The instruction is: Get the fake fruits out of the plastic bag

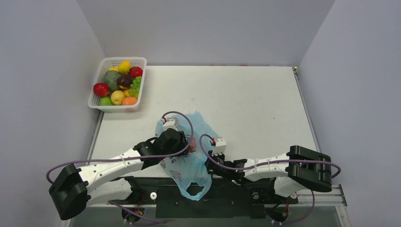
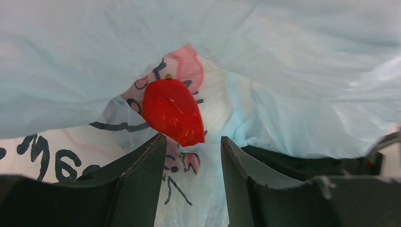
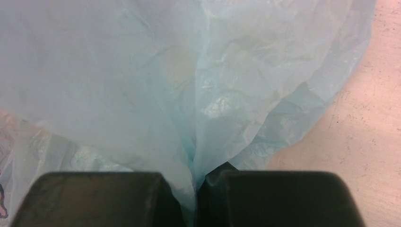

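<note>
With your right gripper (image 3: 196, 183) clamped on the flimsy plastic bag (image 3: 142, 85), close the parted left gripper (image 2: 191, 143) across the middle of the slick red fruit (image 2: 171, 111).

Light-blue plastic bag (image 1: 190, 163), thin, crinkled, translucent, with dark writing: lay crumpled between the two sets of fingers.
Left gripper (image 1: 188, 144): fingers were buried in the bag's left folds, jaws parted.
Right gripper (image 1: 208, 161): tips met the bag's right edge.
White lattice plastic basket (image 1: 109, 105) of glossy toy fruits (image 1: 118, 82): stood well beyond the left fingers, to their left.
Pale table (image 1: 255, 104): lay beneath everything.
</note>
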{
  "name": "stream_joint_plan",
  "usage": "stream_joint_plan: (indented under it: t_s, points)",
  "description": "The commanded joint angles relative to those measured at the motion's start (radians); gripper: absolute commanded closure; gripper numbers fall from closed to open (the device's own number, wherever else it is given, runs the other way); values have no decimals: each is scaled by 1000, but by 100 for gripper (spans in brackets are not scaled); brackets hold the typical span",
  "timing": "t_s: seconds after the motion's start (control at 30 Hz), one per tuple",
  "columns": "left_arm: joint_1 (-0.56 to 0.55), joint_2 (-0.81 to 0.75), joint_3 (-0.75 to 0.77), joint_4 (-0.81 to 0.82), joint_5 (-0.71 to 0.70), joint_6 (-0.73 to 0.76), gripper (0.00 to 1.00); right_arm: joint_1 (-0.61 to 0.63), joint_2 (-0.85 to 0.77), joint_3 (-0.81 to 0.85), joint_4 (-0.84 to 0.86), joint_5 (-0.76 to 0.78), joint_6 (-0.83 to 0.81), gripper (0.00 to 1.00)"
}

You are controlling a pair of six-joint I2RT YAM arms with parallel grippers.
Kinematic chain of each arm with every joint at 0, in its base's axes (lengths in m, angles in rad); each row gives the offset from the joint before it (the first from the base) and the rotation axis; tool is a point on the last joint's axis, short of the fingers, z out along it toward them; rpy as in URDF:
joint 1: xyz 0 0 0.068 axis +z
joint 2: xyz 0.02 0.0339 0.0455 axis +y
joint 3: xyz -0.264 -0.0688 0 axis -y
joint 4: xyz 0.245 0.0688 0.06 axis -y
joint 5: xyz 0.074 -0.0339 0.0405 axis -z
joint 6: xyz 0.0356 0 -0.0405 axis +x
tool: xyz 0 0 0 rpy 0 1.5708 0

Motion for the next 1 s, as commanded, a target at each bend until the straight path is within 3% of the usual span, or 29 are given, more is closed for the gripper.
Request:
stream_joint_plan:
  t_s: [0.0,0.3,0.53,0.97]
  points:
    - [6,85,62,24,-30,28,57,7,-1,2,-25,28,-20,100]
    - [7,264,100,97,-91,101,55,7,6,5,-11,14,-30,100]
    - [7,314,94,186,-50,138,37,5,23,10,0,-4,-36,100]
    - [11,422,173,180,18,230,31,-1,27,4,12,-18,-37,100]
